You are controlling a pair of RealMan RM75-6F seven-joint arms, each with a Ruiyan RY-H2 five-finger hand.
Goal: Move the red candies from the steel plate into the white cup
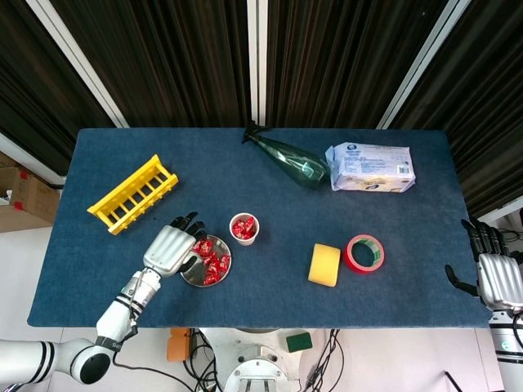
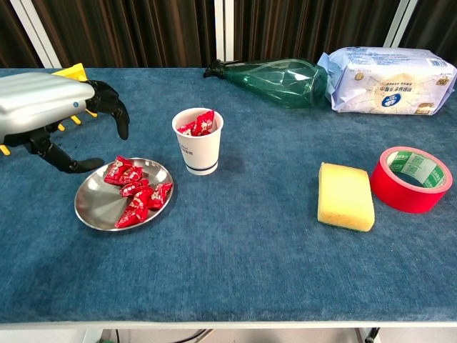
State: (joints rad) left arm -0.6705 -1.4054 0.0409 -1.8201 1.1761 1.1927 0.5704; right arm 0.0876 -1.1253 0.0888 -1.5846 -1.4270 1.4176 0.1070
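1. the left hand (image 2: 50, 114) hovers over the left edge of the steel plate (image 2: 96, 207), fingers spread and curved downward, thumb out below them, holding nothing.
2. several red candies (image 2: 136, 191) lie in a cluster on the right half of the plate; more red candies sit inside the white cup (image 2: 198, 141), showing above its rim.
3. the cup stands upright just beside the plate, to its upper right on the blue counter (image 2: 250, 257).
4. the right hand (image 1: 498, 273) rests past the counter's right edge, fingers extended and apart, empty.
5. elsewhere on the counter: a yellow rack (image 1: 132, 193), a green bottle (image 2: 275, 73) on its side, a white packet (image 2: 389, 70), a yellow sponge (image 2: 345, 196) and a red tape roll (image 2: 413, 179).
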